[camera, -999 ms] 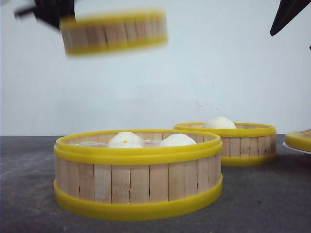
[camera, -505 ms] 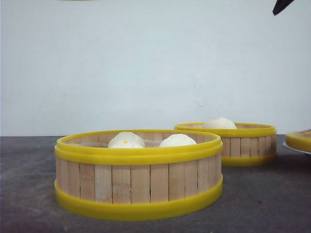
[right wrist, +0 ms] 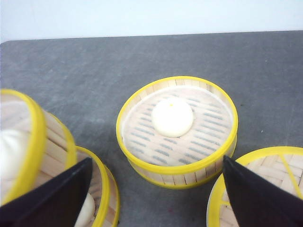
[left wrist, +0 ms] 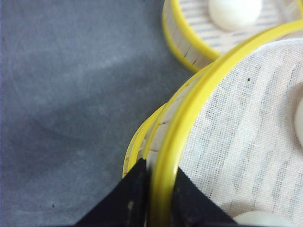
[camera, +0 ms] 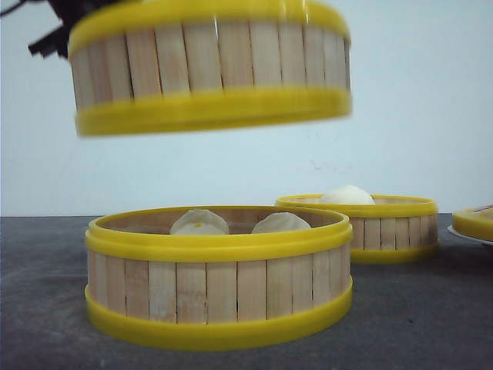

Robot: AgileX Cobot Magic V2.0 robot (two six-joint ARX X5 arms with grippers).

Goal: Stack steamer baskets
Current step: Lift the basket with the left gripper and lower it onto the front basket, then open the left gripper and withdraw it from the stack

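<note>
A steamer basket (camera: 208,65) hangs in the air, slightly tilted, right above a second steamer basket (camera: 219,285) that stands on the table with two white buns in it. My left gripper (left wrist: 161,177) is shut on the raised basket's yellow rim (left wrist: 189,113), one finger inside and one outside. A white cloth lines that basket. The third steamer basket (camera: 362,227) holds one bun at the back right. My right gripper (right wrist: 156,189) is open and empty, hovering above the table near this third basket (right wrist: 176,130).
A flat yellow-rimmed lid (camera: 474,222) lies on a white plate at the right edge, also seen under my right finger as the lid (right wrist: 265,189). The tabletop (camera: 424,308) is dark grey, with a white wall behind it.
The raised basket was small and high at the far left, left the view, and now hangs large and low over the near basket. The right gripper's tip has gone from the upper right.
</note>
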